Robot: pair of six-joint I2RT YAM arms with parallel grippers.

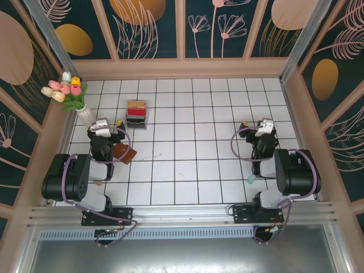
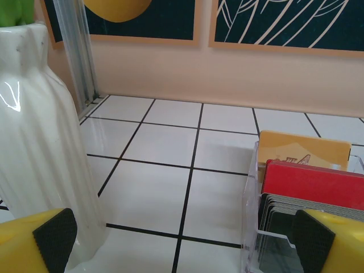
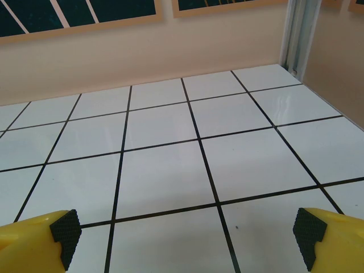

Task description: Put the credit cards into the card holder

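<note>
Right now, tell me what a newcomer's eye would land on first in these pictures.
The pink, white and yellow tulips in a white vase stand out first, at the left side of the tiled table. Just right of the vase sits a clear tray holding the credit cards. The brown card holder lies on the tiles nearer the robot.

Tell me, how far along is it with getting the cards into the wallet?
Barely started, it seems. The credit cards stand in their clear tray, and the brown card holder lies apart from it with no card visibly added. The left gripper and right gripper are open and empty, so nothing is in hand. All the picking and slotting is left.
</note>
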